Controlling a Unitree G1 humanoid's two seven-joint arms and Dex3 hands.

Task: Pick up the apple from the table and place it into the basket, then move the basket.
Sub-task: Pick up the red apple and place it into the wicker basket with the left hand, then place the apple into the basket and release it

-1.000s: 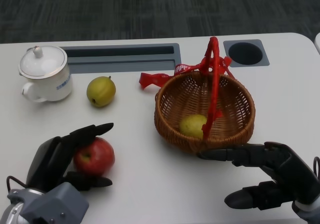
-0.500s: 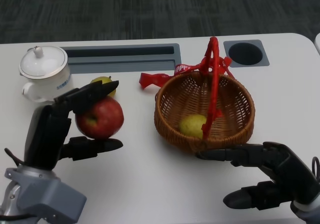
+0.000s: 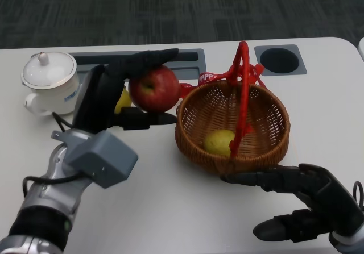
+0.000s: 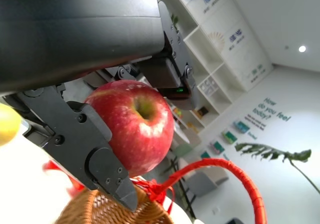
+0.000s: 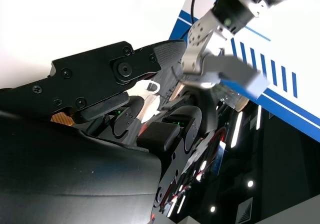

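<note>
The left hand [image 3: 111,92] holds the apple [image 3: 154,88] clear of the tabletop [image 3: 170,208], clamped between fingers above and a thumb below, with the fruit just short of the basket [image 3: 233,126] rim on the side nearest that hand. The main risk, as I judge it, is the red handle [image 3: 243,89] arching over the basket: if the hand carries the apple straight across at this height, fingers or fruit may strike the handle or catch the red ribbon [image 3: 176,89] trailing beside the rim, tipping or dragging the basket. The grip looks narrow in the left wrist view, contact on two sides only, so a jolt could roll the apple out before it is over the opening. A yellow fruit [image 3: 220,142] already lies inside; a drop from height might bounce off it. The right hand [image 3: 301,200] hovers empty, fingers apart, just beside the basket's near wall, and could nudge it.
</note>
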